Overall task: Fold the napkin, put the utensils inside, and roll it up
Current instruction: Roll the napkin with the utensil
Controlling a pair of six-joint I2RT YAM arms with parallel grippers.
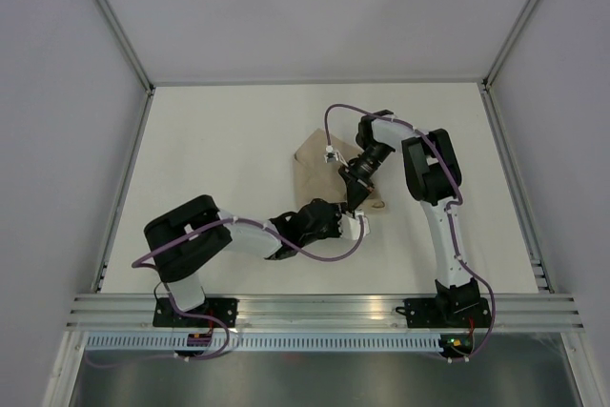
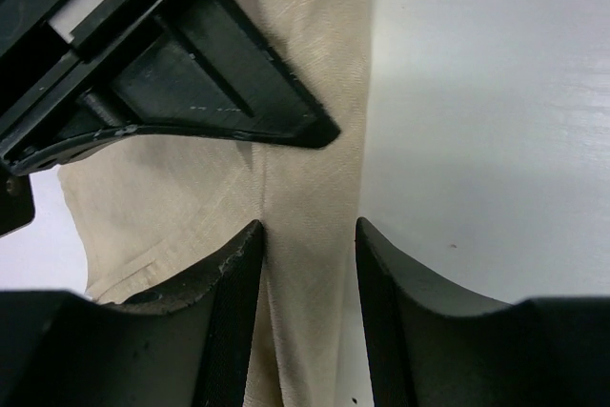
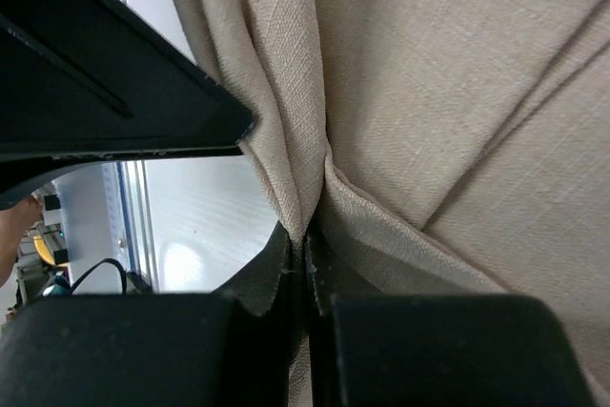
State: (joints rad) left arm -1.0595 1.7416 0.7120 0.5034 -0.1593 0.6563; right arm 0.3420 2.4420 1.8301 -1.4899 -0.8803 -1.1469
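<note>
The beige napkin [image 1: 312,161] lies creased on the white table, partly under both arms. My right gripper [image 3: 307,235] is shut on a raised fold of the napkin [image 3: 448,92], and cloth bunches upward from its tips. My left gripper [image 2: 307,231] is open right beside it. Its fingers [image 2: 238,269] straddle a narrow folded strip of the napkin [image 2: 310,169], with a gap showing by the right finger. In the top view the two grippers meet at the napkin's near right edge, the right gripper [image 1: 356,199] just above the left gripper [image 1: 358,226]. The utensils are hidden.
The white table [image 1: 229,140] is enclosed by pale walls on the left, back and right. An aluminium rail [image 1: 324,310] runs along the near edge and carries both arm bases. A purple cable [image 1: 335,116] loops above the right wrist.
</note>
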